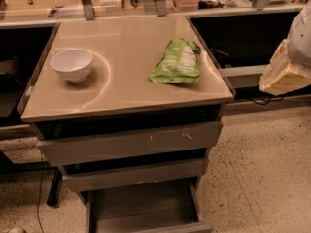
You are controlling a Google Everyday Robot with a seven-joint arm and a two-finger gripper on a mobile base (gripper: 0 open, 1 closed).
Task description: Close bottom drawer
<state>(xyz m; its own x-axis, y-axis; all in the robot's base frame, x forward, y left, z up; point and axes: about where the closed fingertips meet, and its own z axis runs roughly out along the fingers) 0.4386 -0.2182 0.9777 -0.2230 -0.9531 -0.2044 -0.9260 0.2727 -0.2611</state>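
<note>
The bottom drawer (143, 205) is the narrowest of three grey drawers under the tan table top. It stands pulled out, its shallow grey tray shows from above, and its flat front runs along the bottom edge of the view. My gripper (284, 74) is the cream-coloured part at the far right edge. It hangs higher than the table top, to the right of the cabinet and well above and away from the bottom drawer.
A white bowl (72, 64) and a green snack bag (177, 62) lie on the table top (121, 89). The widest drawer front (131, 142) has white scratches, and the mid-width one (133, 174) sits below it. Speckled floor (262, 174) lies to the right. A counter runs behind.
</note>
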